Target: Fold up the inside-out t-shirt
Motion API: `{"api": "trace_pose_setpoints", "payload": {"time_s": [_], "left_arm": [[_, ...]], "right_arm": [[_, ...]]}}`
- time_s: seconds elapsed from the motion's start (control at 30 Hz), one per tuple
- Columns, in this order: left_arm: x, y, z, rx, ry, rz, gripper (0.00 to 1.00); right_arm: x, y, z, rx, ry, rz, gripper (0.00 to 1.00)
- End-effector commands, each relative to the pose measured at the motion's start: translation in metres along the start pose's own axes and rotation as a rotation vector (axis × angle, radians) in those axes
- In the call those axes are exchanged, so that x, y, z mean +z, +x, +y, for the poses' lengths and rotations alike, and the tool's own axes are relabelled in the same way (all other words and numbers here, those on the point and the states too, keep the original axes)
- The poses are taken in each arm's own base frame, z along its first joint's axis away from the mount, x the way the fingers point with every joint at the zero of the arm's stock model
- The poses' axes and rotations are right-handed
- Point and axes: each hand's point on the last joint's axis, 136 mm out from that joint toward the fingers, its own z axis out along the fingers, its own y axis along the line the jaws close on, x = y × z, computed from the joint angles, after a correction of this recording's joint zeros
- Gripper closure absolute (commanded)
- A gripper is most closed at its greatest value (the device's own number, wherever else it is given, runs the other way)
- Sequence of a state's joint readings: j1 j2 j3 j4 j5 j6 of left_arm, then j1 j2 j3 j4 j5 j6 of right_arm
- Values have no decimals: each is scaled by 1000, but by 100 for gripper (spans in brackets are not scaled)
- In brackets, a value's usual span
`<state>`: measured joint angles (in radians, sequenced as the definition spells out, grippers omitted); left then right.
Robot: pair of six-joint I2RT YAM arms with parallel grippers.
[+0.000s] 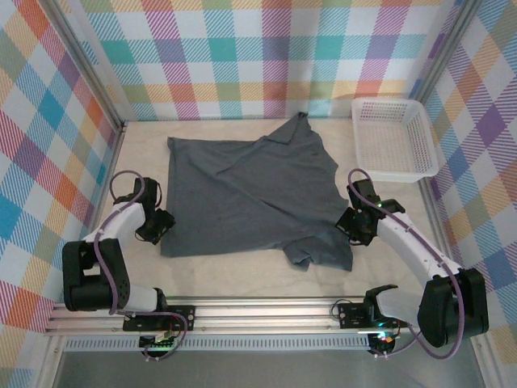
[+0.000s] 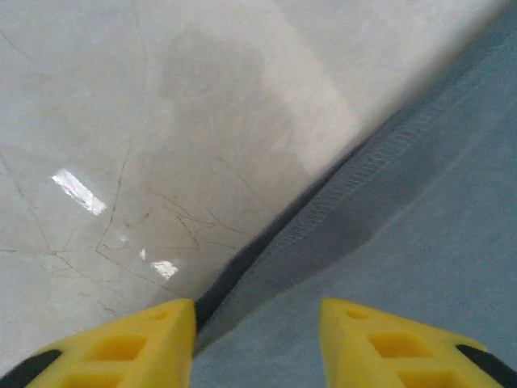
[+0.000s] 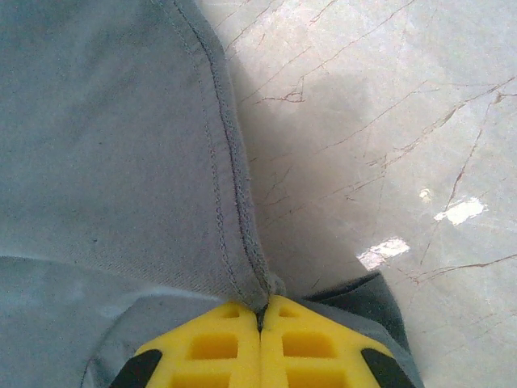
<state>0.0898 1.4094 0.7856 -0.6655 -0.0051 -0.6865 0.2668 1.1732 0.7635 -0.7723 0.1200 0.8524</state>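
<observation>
Cloth: slate blue-grey t-shirt point(image 1: 250, 190), stitching outward, lies spread mid-desk point(image 1: 242, 275). One corner peaks toward 12 o'clock, and there is a bunched lump at its 5 o'clock hem.
Left pincer point(image 1: 159, 226): at the shirt's 8 o'clock edge. The yellow fingers point(image 2: 129, 347) are spread, one over bare desk and one over cloth, with the hem running between them. Nothing is pinched.
Right pincer point(image 1: 353, 229): at the shirt's 4 o'clock edge, pressed together on the stitched hem with a fold of cloth caught.
Risk 1: only one side is gripped. A lift now would likely drag the shirt askew toward 3 o'clock.
Risk 2: the left fingers sit right at the hem's edge. Closing could miss the cloth or take a thin bite that slips.
Risk 3: the 5 o'clock lump may get folded in as a crease.
Surface: pale, glossy, finely scratched, with light glints. My guess is that cloth slides easily on it.
Room: pastel plaid walls point(image 1: 242, 56) on three sides. A white mesh basket point(image 1: 396, 175) sits at 2 o'clock, near the shirt. An aluminium rail point(image 1: 266, 311) runs along 6 o'clock.
</observation>
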Motion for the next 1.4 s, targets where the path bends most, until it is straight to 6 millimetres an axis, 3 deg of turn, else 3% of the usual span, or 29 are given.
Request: {"api": "trace_pose_setpoints", "payload": {"time_s": [0.0, 0.13, 0.17, 0.43, 0.63, 0.67, 0.8, 0.87, 0.93, 1.03, 1.13, 1.2, 1.3, 1.37], "left_arm": [[7, 3, 7, -10, -20, 20, 66], [10, -3, 4, -12, -28, 3, 98], [7, -6, 1, -16, -17, -3, 100], [-5, -34, -17, -36, 22, -90, 100], [9, -50, -44, -76, 145, -128, 100], [14, -49, -45, -81, 144, -120, 99], [23, -47, -50, -80, 167, -100, 67], [16, -46, -47, -76, 166, -108, 58], [4, -41, -34, -74, 135, -124, 56], [-16, -27, 7, -80, 9, -160, 55], [-26, -4, 32, -99, 3, -161, 53], [-23, 15, 35, -138, 68, -127, 53], [-9, 33, 19, -157, 211, -64, 60], [-3, 32, 13, -169, 232, -53, 61]], "right_arm": [[0, 6, -8, 2, 18, 15, 100], [0, 6, -8, 0, 14, 13, 100], [-1, 6, -8, 0, 15, 12, 100], [-5, 4, -10, 6, 16, -6, 100], [-4, 4, -8, 8, 14, 1, 100], [-4, 4, -7, 8, 11, -1, 100], [-5, 4, -6, 6, 6, 2, 100], [-5, 5, -5, 6, 2, 6, 100], [-4, 5, -5, 6, -1, 9, 100], [-3, 5, -3, 8, -8, 10, 100], [0, 6, -2, 7, -9, 17, 100], [2, 6, -1, 4, -10, 24, 100], [4, 6, 2, 0, -17, 31, 100], [4, 5, 5, -4, -23, 34, 100]]}}
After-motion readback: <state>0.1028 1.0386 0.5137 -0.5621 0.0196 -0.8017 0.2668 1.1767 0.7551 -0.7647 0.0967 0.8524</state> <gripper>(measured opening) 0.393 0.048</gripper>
